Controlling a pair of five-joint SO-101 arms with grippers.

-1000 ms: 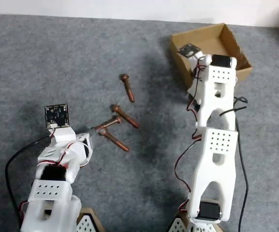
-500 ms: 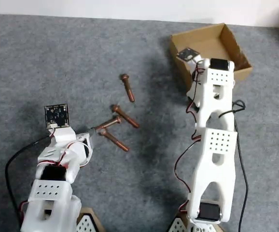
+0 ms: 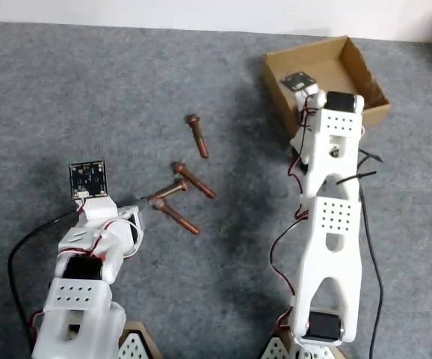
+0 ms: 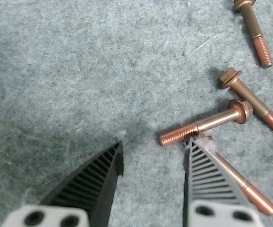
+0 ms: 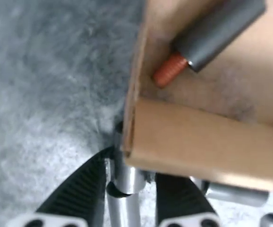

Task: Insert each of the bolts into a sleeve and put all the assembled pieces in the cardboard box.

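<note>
High view: your left pincer [image 3: 134, 209] sits low over the grey worktop [image 3: 66, 90]. Four loose bolts lie ahead of it. The nearest bolt [image 3: 167, 191] is just off its tips and the farthest bolt [image 3: 196, 135] is well beyond. Your right arm [image 3: 328, 217] stretches to the near corner of the cardboard box [image 3: 339, 67], well apart from the left pincer.

Left wrist view: the left pincer is spread wide and holds nothing. The nearest bolt's threaded end lies just beside one fingertip. A third bolt [image 4: 243, 182] runs partly under that same finger.

Right wrist view: your right pincer [image 5: 129, 170] is drawn in narrow around a silver sleeve [image 5: 124, 201]. The sleeve lies between the fingers, against the outside of the box's corner. Past the tips, inside the box, lies an assembled piece [image 5: 212, 33]: a dark sleeve with a threaded end poking out.
</note>
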